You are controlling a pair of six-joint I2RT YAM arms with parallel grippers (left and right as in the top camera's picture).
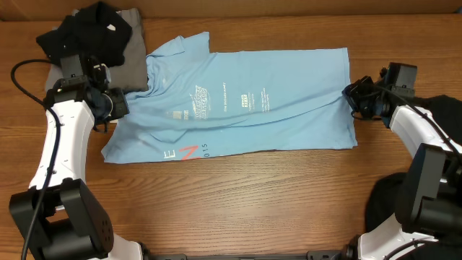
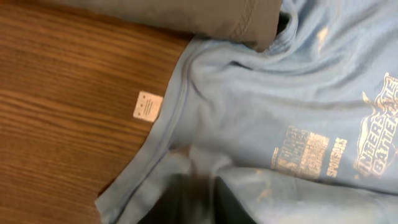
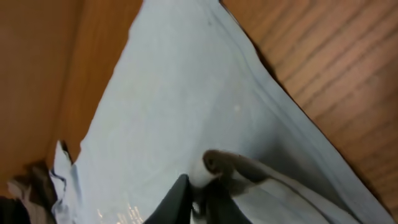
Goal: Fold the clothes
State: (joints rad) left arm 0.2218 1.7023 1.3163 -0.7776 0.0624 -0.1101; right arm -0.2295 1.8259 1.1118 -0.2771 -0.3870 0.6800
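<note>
Cloth is seen from above: the light blue T-shirt is laid flat across the table, with the left gripper at its collar end and the right gripper at its hem. From the left wrist, the blue cloth lies by the fingers, but pinched or let go cannot be told. From the right wrist, a small fold of hem is being let go.
</note>
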